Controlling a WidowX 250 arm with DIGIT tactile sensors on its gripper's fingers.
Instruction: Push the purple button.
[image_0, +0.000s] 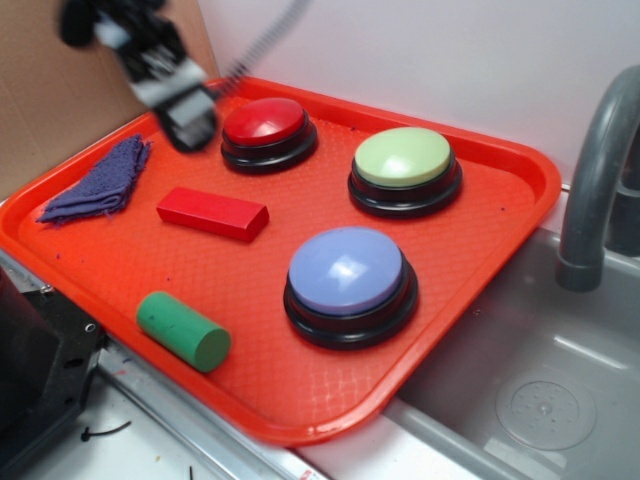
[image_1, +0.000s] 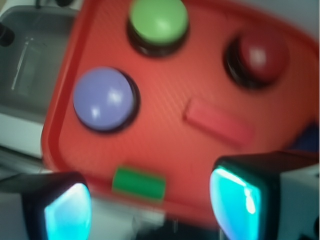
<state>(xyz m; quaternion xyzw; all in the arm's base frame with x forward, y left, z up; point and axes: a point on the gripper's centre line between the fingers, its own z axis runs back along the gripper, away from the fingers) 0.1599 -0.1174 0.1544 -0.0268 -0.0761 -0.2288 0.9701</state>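
From the exterior view, the glossy lavender-blue domed purple button (image_0: 348, 272) on its black ring sits at 4 o'clock on the orange plastic tray (image_0: 500, 215); the blurred black gripper (image_0: 185, 128) hovers at 11 o'clock. In the wrist view, the gripper (image_1: 150, 202) is spread wide, empty, and the button (image_1: 104, 99) lies at 10 o'clock.

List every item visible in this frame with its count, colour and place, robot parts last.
tray: 1, orange-red, beside the sink
purple button: 1, lavender-blue dome on black base, near right of tray
green button: 1, pale green, far right of tray
red button: 1, red, far middle of tray
red block: 1, red, centre-left of tray
green cylinder: 1, green, lying at near edge of tray
cloth: 1, purple, folded, left corner of tray
sink: 1, grey, right of tray
faucet: 1, grey, over sink
gripper: 1, black, blurred, above tray's far left; fingers apart
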